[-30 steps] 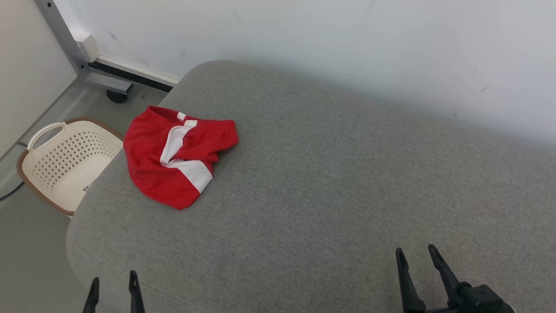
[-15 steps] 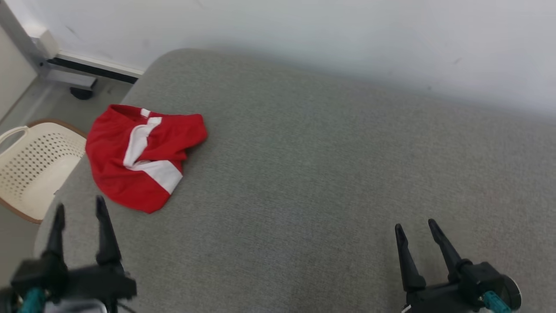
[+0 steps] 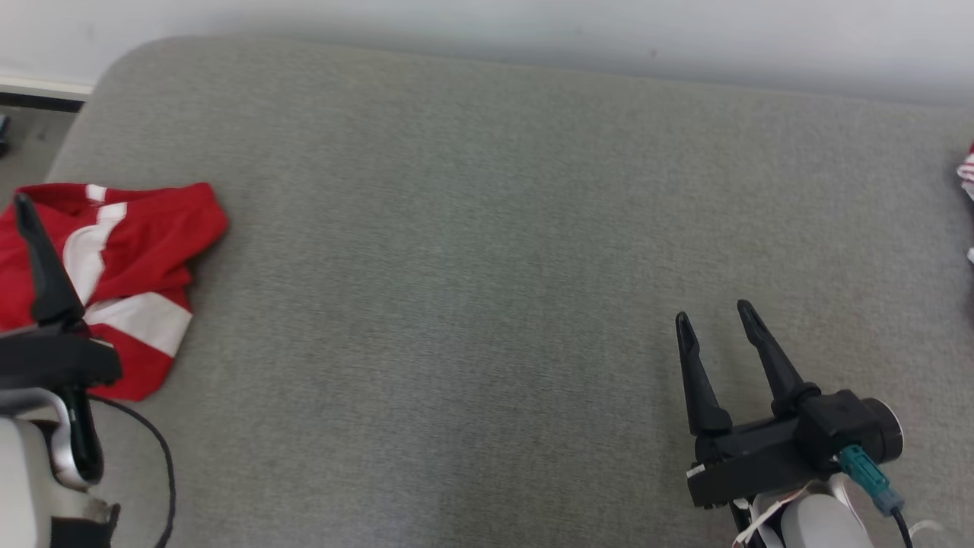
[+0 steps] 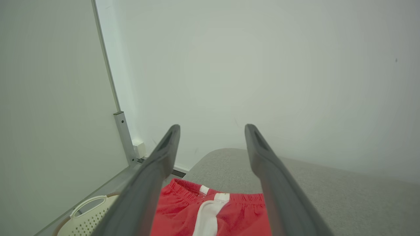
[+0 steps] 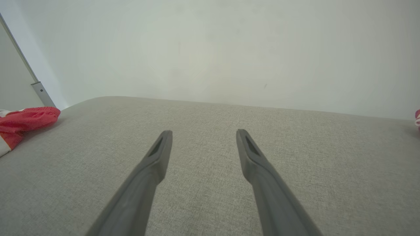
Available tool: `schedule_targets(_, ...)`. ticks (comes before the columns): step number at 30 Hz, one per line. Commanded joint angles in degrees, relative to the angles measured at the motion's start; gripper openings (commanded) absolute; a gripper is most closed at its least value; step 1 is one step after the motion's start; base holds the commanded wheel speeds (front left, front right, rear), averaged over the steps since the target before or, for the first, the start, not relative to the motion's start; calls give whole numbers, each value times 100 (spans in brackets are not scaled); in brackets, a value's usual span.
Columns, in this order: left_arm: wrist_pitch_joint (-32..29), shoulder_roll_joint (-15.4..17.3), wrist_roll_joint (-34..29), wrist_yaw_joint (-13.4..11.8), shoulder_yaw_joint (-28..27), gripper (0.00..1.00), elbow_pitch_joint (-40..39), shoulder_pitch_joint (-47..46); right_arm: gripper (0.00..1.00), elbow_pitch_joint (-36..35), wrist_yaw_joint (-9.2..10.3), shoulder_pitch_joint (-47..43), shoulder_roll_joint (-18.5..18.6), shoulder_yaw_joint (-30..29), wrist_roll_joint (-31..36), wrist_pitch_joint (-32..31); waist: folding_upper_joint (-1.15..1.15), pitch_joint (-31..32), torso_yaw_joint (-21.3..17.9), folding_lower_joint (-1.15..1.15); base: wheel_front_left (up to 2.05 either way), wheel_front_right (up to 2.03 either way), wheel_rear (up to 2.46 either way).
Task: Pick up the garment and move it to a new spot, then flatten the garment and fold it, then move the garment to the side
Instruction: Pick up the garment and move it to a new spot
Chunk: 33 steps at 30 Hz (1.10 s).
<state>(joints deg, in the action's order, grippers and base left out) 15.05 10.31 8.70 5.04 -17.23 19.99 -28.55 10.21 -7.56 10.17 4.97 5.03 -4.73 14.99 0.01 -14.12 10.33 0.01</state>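
The garment [image 3: 144,228] is a crumpled red pair of shorts with white stripes, lying at the left end of the grey cushion [image 3: 456,228]. In the left wrist view my left gripper [image 4: 212,129] is open, with the garment [image 4: 236,213] low between its fingers. One of its fingers [image 3: 38,266] stands over the garment's near left part in the head view; contact with the cloth cannot be told. My right gripper [image 3: 713,312] is open and empty over the cushion's near right area. In the right wrist view the right gripper [image 5: 204,132] points at bare cushion, with the garment [image 5: 29,119] far left.
A white wall runs behind the cushion. A cream perforated basket [image 4: 85,219] sits on the floor left of the cushion, beside a metal post [image 4: 123,137]. A red-and-white striped cloth [image 3: 966,171] shows at the cushion's right edge.
The head camera has swung right and down, so the scene shifted left. My left gripper rose from the bottom edge to over the garment's near side. My right gripper moved forward, still open.
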Motion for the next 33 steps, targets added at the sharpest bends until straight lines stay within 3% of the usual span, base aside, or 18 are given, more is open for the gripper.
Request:
schedule_targets(1,17,47,-16,15,-23,100,117,-148,100,-15,12,97,-16,-7,5,17,-1,-456,-465,-1,0,0,0)
schedule_targets(11,-142,618,-35,33,-78,100,1623,-853,100,-11,12,416,-96,-32,-40,18,-1,-796,-839,-1,0,0,0)
schedule_targets(16,-694,787,142,-76,-184,100,2508,-1164,100,29,12,491,-128,7,-57,18,-1,-856,-915,-1,0,0,0)
schedule_targets(22,-1596,897,354,-119,-249,100,3434,-1415,100,57,12,494,-152,19,-49,18,-1,-853,-994,-1,0,0,0)
schedule_targets(30,-1874,929,437,-137,-238,100,3964,-1559,100,104,12,484,-159,35,-45,18,-1,-784,-1035,-1,0,0,0)
schedule_targets(31,-1869,941,440,-136,-229,35,4021,-1574,100,111,12,483,-159,40,-41,18,-1,-770,-1041,-1,0,0,0)
schedule_targets(32,-1840,955,403,-111,-188,7,4047,-1587,100,115,12,480,-159,43,-38,18,-1,-757,-1045,-1,0,0,0)
schedule_targets(33,-1790,965,388,-93,-158,0,4062,-1599,100,122,12,477,-160,42,-34,18,-1,-742,-1047,-1,0,0,0)
